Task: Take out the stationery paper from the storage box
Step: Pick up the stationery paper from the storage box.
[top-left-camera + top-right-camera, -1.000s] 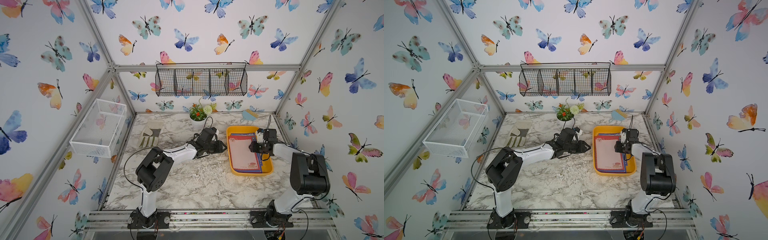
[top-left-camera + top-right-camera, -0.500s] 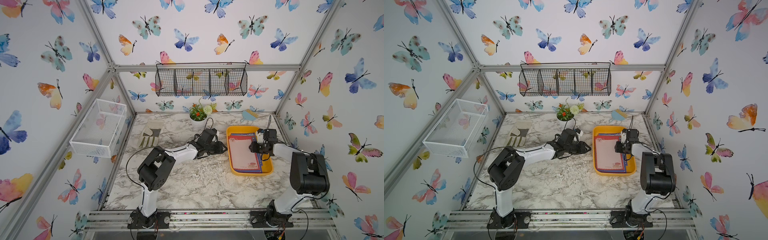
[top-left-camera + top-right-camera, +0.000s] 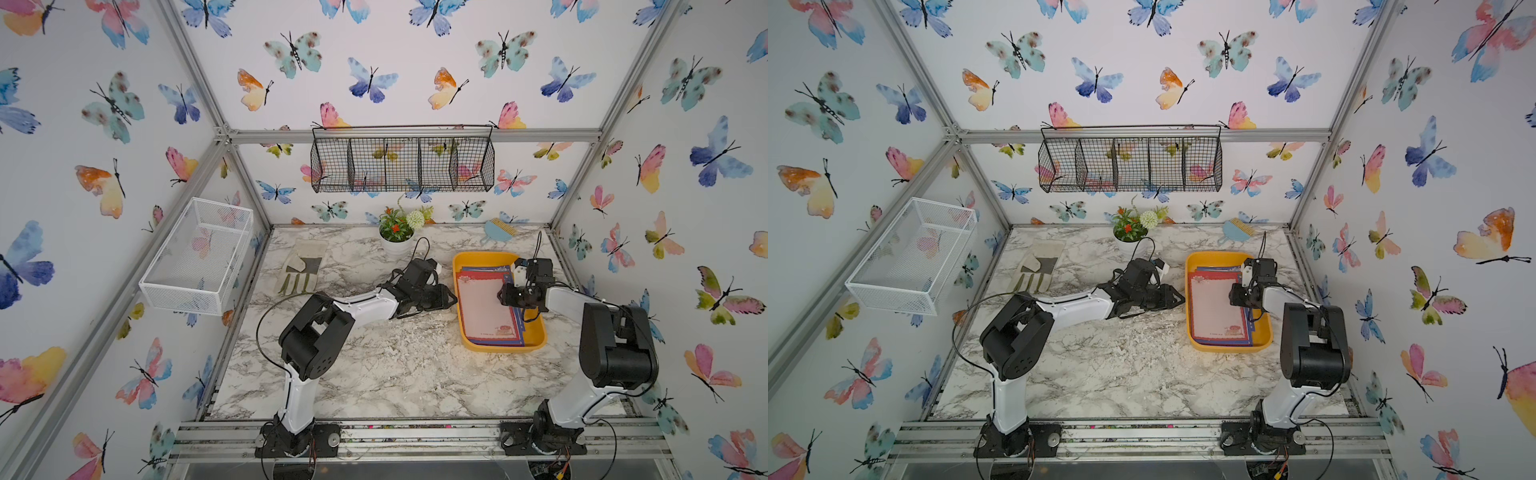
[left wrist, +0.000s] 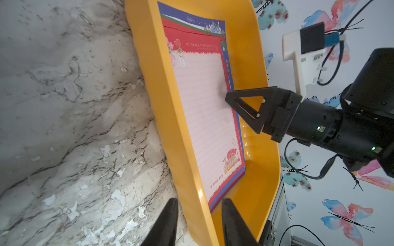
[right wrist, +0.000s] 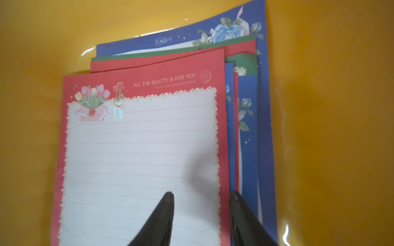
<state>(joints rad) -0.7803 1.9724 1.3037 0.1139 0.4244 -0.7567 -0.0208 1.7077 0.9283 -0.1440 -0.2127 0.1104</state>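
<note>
Marble surface (image 3: pixel 395 365) seen from above, with a shallow yellow box (image 3: pixel 503 349) toward its right side. Inside the box, a loose stack of paper (image 3: pixel 484 305): red-bordered sheet on top, with blue, green and red edges fanned out beneath. None of it out yet.

Low over the top sheet, near its long edge, the right pincer (image 5: pixel 201 196), jaws partly apart and holding nothing. One fingertip over the pale lined centre, the other past the red border, above the blue sheets. Touching the paper or just above it; hard to tell which.

At the box's left wall, the left pincer (image 4: pixel 199 204), jaws narrowly apart, one on each side of the wall, not visibly clamped on it.

Likely trouble from here:

- Pinching flat paper from above. No edge raised to get under, so probably slides, buckles or creases the sheet rather than lifting it.
- Catching only one sheet, or an odd few, given the uneven stack. Could leave the rest behind or spill some over the wall.
- Pressing or dragging sideways with the wall unclamped. May push the light box across the surface or tilt it.
- Both pincers crowded at one small box — risk of a knock on any inward reach.
</note>
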